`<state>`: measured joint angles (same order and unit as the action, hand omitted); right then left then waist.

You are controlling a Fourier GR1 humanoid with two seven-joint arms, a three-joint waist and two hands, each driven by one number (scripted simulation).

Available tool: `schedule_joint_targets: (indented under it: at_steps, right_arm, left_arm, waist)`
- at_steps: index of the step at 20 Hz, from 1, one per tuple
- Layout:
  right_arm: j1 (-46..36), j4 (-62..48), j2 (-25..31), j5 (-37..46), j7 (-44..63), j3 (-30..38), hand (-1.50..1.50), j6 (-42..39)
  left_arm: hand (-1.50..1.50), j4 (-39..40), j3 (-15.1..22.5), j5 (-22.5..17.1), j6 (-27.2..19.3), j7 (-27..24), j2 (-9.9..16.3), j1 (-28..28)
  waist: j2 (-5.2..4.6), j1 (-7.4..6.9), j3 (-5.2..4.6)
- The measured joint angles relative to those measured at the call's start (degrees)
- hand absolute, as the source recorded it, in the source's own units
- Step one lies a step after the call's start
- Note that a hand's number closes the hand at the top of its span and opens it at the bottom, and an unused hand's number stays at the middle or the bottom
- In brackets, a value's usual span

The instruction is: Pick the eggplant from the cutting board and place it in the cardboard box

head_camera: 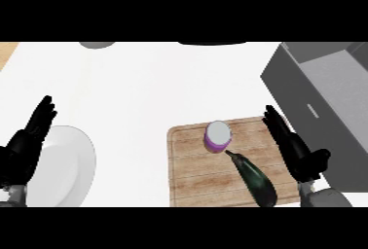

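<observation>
A dark, long eggplant [255,179] lies on the wooden cutting board [191,170], slanting from the board's middle toward its lower right corner. The grey box [323,104] stands at the right, its open top facing up. My right hand [295,148] is over the board's right edge, just right of the eggplant, fingers straight and pointing away, holding nothing. My left hand [27,141] stands open at the left edge, fingers up, beside a white plate.
A purple cup with a white top [218,136] stands on the board just above the eggplant's stem. A white plate [68,165] lies at the lower left. A grey round thing [97,44] shows at the far edge.
</observation>
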<state>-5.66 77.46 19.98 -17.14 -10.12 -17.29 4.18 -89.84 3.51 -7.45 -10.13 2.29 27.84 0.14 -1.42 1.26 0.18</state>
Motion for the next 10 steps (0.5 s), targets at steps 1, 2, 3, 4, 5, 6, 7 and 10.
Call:
schedule_joint_targets:
  at_steps: [1, 2, 3, 4, 5, 6, 7, 10]
  right_arm:
    - [0.8, 1.2, -0.15, 0.54, 1.39, -0.34, -1.5, 0.72]
    - [1.34, 1.93, -0.18, 1.6, 3.15, -1.13, -1.5, 1.84]
    - [1.97, 3.37, 0.23, 2.62, 5.41, -2.01, -1.5, 2.94]
    - [2.23, 4.39, 0.66, 3.72, 7.85, -2.82, -1.5, 4.06]
    - [2.48, 5.45, 1.0, 4.98, 10.51, -3.91, -1.5, 5.24]
    - [2.65, 6.46, 1.31, 6.4, 13.03, -5.12, -1.5, 6.38]
    - [1.89, 8.07, -0.58, 5.08, 11.34, -2.46, -1.5, 8.96]
    - [1.8, 6.49, 8.56, 16.85, 13.1, -6.92, -1.5, 9.38]
  left_arm:
    - [0.0, -0.07, 0.53, 0.6, 0.29, 0.08, -0.41, -0.3]
    - [0.0, -0.09, 1.3, 1.01, 0.58, 0.54, -0.81, -1.34]
    - [0.0, 0.11, 2.24, 1.28, 0.91, 0.65, -1.48, -2.58]
    - [0.0, 0.03, 3.28, 1.3, 1.76, 0.42, -2.0, -3.4]
    - [0.0, -0.39, 4.46, 1.5, 2.67, 0.04, -2.31, -3.94]
    - [0.0, -0.84, 5.83, 1.73, 3.35, 0.03, -2.97, -5.03]
    - [0.0, -0.71, 6.1, 1.52, 3.52, 0.12, -3.26, -4.83]
    - [0.0, -1.16, 8.59, 1.3, 5.11, -0.05, -4.56, -5.44]
  waist:
    - [0.32, -0.19, -0.04]
    - [0.59, -0.24, -0.1]
    - [0.84, -0.02, -0.17]
    - [1.06, 0.06, -0.25]
    - [1.3, 0.12, -0.36]
    - [1.52, 0.45, -0.48]
    - [2.45, 2.39, -0.03]
    - [2.37, 2.14, -0.88]
